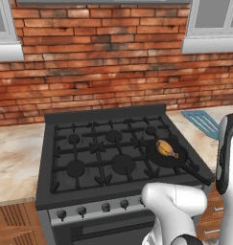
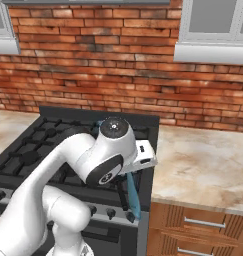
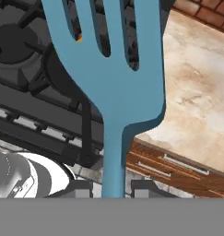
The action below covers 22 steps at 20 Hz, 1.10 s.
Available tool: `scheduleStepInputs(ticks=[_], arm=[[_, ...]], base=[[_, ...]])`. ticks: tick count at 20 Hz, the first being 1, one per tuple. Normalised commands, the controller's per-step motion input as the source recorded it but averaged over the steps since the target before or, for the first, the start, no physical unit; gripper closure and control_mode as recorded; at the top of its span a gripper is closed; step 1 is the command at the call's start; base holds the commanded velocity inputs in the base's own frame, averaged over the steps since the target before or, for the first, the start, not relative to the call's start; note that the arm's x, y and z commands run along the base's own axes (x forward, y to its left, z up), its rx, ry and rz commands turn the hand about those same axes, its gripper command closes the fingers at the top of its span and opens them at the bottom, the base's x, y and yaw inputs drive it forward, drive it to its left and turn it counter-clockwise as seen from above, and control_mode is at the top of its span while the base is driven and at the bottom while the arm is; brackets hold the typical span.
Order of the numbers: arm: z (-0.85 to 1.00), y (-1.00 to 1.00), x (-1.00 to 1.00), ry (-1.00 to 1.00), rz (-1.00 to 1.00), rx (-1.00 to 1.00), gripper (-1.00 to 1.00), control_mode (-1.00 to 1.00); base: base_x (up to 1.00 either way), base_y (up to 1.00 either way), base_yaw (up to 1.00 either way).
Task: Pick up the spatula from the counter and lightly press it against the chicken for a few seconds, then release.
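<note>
A blue slotted spatula (image 3: 111, 69) is held by its handle, and my gripper (image 3: 112, 188) is shut on it. Its blade reaches out over the stove's right side, above the dark pan (image 3: 62, 73). A sliver of orange chicken (image 3: 79, 38) shows through one slot. In the left base view the chicken (image 1: 167, 148) lies in the black pan (image 1: 178, 160) on the front right burner, and the spatula blade (image 1: 203, 122) shows to the right of it, beside my arm. In the right base view the spatula handle (image 2: 132, 195) hangs below my hand (image 2: 143, 155). I cannot tell whether the blade touches the chicken.
The black stove (image 1: 89, 153) has several burners and a row of knobs (image 1: 106, 206) at the front. Beige counter (image 2: 208, 165) runs on both sides, with wooden drawers (image 2: 198, 225) below. A brick wall (image 1: 113, 57) stands behind. The pan's handle (image 1: 200, 173) points to the front right.
</note>
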Motion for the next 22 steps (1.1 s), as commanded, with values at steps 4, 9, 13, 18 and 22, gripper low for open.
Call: scheduleStepInputs(ticks=[4,9,13,18,22], arm=[[0.31,0.34,-0.02,0.10,0.10,-0.19,1.00,-1.00],[0.04,0.08,0.00,0.09,0.04,-0.12,1.00,-1.00],[-0.11,0.00,0.00,0.05,0.00,-0.01,1.00,-1.00],[-0.05,0.00,0.18,0.10,0.03,0.01,1.00,-1.00],[0.00,0.00,0.24,0.07,0.16,0.00,1.00,-1.00]], base=[[0.00,0.00,0.00],[0.00,0.00,0.00],[0.00,0.00,0.00],[0.00,0.00,0.00],[0.00,0.00,0.00]])
